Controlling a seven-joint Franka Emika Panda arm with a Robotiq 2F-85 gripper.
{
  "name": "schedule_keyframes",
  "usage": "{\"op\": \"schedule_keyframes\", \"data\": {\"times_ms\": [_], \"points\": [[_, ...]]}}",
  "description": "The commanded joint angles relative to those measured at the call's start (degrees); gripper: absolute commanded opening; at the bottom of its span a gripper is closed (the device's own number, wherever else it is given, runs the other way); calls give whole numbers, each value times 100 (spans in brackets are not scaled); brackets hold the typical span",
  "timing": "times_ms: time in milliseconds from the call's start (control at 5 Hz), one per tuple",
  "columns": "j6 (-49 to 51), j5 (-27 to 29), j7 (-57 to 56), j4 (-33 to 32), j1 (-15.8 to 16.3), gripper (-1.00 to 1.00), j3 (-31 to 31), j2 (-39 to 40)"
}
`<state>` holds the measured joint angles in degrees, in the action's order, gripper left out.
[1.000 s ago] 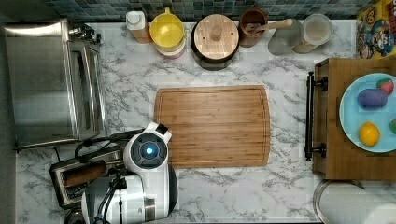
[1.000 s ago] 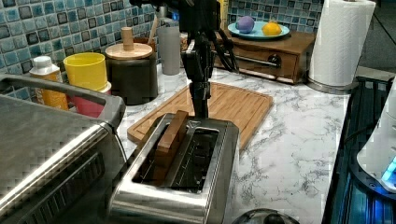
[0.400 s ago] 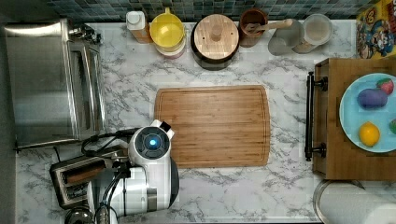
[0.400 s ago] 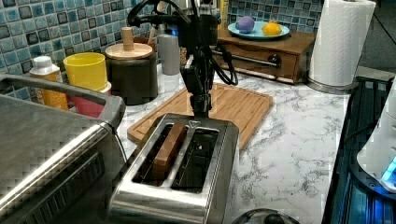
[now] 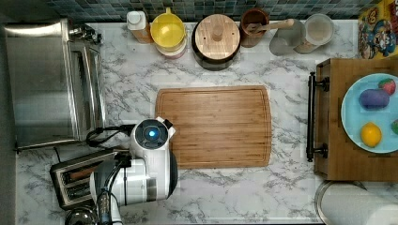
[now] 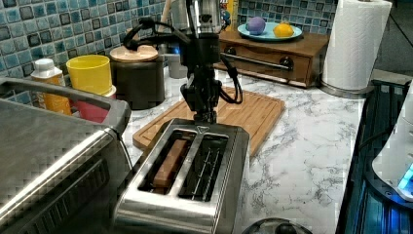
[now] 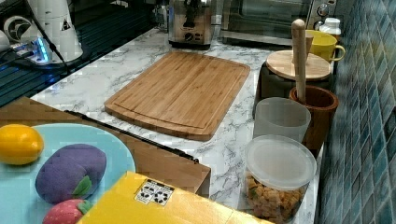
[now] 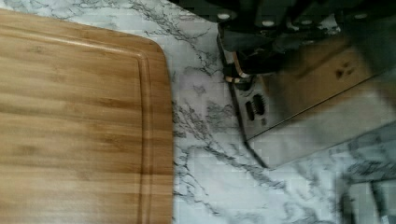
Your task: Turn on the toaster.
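The toaster is a small brushed-steel box at the counter's near end in the left view, with a brown slice of bread sunk low in one of its two slots. My gripper slants steeply down at the toaster's far end face, fingers shut and tips level with the top edge. In the top view my arm covers that end of the toaster. The wrist view has the steel end face with dark fingers against it. In the right view the toaster stands past the cutting board.
A wooden cutting board lies just beyond the toaster. A large steel toaster oven stands beside it. Jars, a yellow cup and a canister line the tiled wall. A wooden tray with a fruit plate sits at the top view's right.
My gripper has gone down along the toaster's far end, and the bread has sunk from sticking up above the slot to sitting inside it.
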<state>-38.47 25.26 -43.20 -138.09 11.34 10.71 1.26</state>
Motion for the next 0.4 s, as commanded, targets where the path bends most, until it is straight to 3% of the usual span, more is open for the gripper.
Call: {"op": "schedule_keyframes", "data": {"times_ms": [200, 400], "points": [[-340, -516, 754, -731, 147, -100, 123, 531], [-341, -519, 758, -731, 122, -100, 148, 531]]}}
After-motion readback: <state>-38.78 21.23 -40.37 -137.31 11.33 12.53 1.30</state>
